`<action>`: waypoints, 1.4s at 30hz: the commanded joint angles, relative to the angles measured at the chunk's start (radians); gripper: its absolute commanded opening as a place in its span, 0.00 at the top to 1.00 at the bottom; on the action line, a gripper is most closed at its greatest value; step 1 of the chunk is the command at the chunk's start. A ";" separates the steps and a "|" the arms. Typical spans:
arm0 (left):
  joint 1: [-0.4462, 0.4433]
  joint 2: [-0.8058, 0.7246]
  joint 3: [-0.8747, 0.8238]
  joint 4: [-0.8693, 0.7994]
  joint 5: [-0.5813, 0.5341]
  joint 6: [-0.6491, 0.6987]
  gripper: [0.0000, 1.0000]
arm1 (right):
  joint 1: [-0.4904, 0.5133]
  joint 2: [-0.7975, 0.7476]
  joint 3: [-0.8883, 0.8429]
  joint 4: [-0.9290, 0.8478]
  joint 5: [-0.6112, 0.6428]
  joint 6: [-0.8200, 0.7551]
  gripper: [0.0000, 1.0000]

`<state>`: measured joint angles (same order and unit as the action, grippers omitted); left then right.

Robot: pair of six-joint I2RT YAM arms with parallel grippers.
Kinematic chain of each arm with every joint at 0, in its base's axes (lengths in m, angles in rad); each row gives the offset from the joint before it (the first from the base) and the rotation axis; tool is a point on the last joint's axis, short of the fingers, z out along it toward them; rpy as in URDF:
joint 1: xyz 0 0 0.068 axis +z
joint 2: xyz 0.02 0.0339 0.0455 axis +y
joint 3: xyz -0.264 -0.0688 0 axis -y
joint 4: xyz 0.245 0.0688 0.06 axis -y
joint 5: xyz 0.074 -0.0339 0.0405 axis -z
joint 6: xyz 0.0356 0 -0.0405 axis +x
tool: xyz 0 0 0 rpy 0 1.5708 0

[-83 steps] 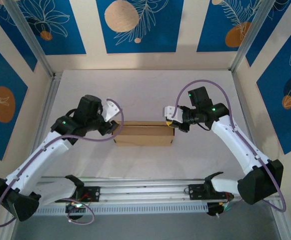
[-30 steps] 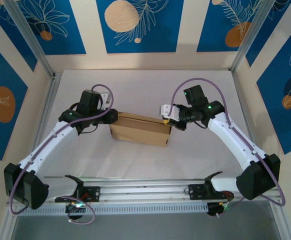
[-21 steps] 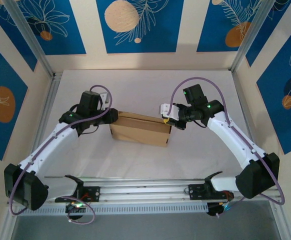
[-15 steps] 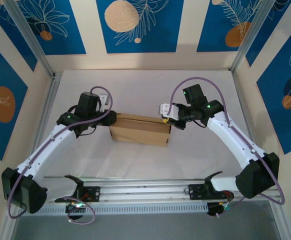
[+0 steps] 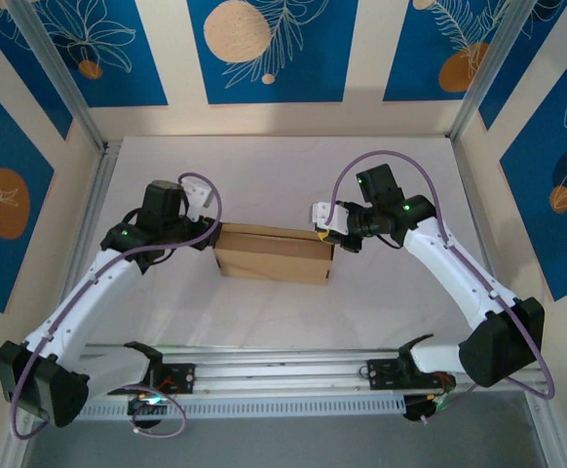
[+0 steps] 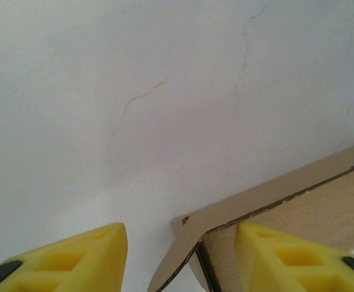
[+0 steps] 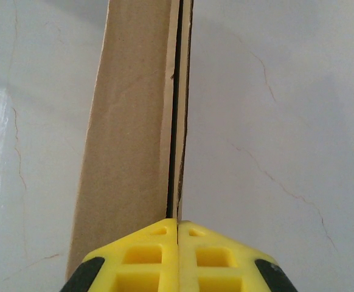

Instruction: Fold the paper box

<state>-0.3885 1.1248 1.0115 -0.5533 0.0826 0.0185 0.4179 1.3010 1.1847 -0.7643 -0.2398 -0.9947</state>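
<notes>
White tabletop in a cell of cream and blue walls, with the paper box [image 5: 274, 255] lying mid-table between our two grippers

We judge the box nearly closed, lying slightly askew on the table [image 5: 283, 166]. Our right gripper [image 5: 330, 234] has its yellow pads [image 7: 146, 252] pressed together, tips against the box's right end where two cardboard layers meet. We cannot tell whether any card is nipped, and we think it is there to brace that end. Our left gripper [image 5: 210, 237] stands part open around the left corner, one pad beside the wall and the other apart from a loose flap [image 6: 172, 261] that sticks out – likely placed to press that flap home. The white surface shows hairline cracks [image 6: 134, 100]; behind it, blue panels [image 5: 264, 49] carry leaf outlines and orange discs between aluminium posts [image 5: 64, 88]
</notes>
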 commanded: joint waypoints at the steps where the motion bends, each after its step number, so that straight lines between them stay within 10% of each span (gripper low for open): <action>1: 0.012 -0.011 -0.054 0.059 0.081 0.072 0.55 | -0.003 0.009 0.009 -0.023 -0.024 -0.019 1.00; 12: 0.025 -0.038 -0.097 0.074 0.095 0.071 0.94 | -0.004 0.014 0.007 -0.021 -0.020 -0.021 1.00; 21: 0.028 -0.075 -0.120 0.072 0.084 0.045 0.96 | -0.006 0.015 0.008 -0.016 -0.010 -0.012 0.98; 29: 0.029 -0.048 -0.094 0.066 0.087 0.017 1.00 | -0.005 0.001 0.032 -0.009 -0.010 0.114 0.65; 42: 0.029 -0.017 -0.077 0.075 0.077 -0.009 1.00 | -0.063 -0.077 -0.016 -0.013 0.070 0.259 0.60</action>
<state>-0.3748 1.0996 0.9009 -0.4919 0.1524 0.0368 0.3595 1.2427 1.1816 -0.7513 -0.1806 -0.7921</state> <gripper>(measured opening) 0.050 0.407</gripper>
